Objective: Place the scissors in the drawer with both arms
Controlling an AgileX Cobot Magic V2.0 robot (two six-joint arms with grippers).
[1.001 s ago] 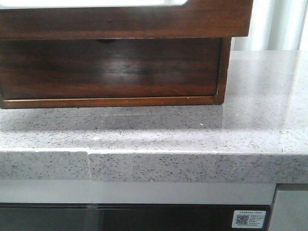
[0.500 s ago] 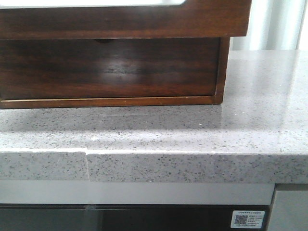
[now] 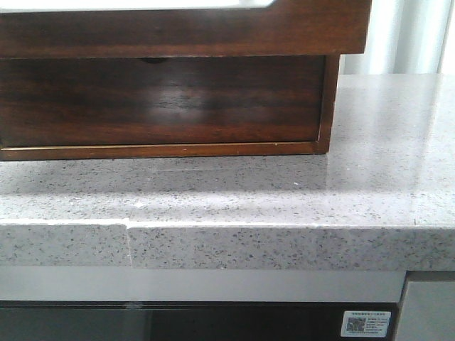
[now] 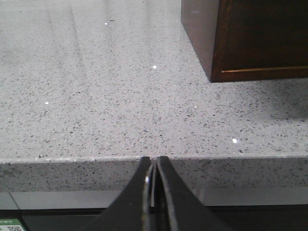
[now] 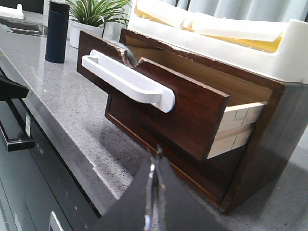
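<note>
Both grippers, left and right, were pressed together and empty at the counter's front edge, the open drawer lay ahead of the right one, and I saw no scissors.

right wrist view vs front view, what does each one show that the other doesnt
Only the right wrist view shows the side of the open upper drawer, the whole white strip hooked on its front, a dark flask, a potted plant and the shut right tool. Only the front view shows the QR sticker under the counter straight on. Both show the wooden cabinet on the speckled countertop. Neither shows scissors.
</note>
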